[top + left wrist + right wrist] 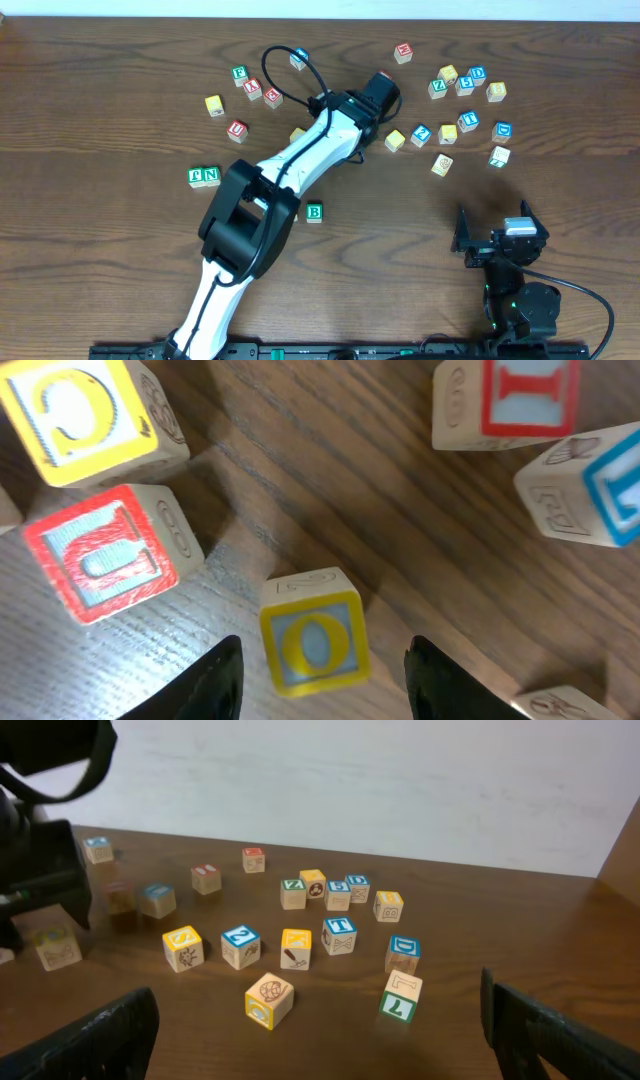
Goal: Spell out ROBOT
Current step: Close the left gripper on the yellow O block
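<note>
Just above the worktop [90, 250], the left gripper [325, 660] hangs spread over a yellow O cube [312, 643]. One finger stands on either side with a sliver of bare wood showing at each flank, so nothing is pinched yet. The cube sits upright in the scatter toward the far middle of the worktop. A yellow C cube [75, 415] and a red U cube [100, 555] lie near it on one side and a red I cube [530, 395] on the other, none touching it.

The step in hand looks to be the pick of an O for ROBOT. The next move calls for the fingers to sink a little lower, squeeze squarely on the cube's side faces, then lift straight up clear of the neighbours. An off-centre squeeze could twist the block.

The green B cube [314, 212] stands alone beside the left arm's elbow, well apart from the scatter. The blue T cube [340, 933] waits among the blocks on the right-hand side. Which block is the R, and where the second O lies, cannot be made out, so the word seems barely begun. The right gripper [320, 1025] rests near the front edge, spread wide and holding nothing.
</note>
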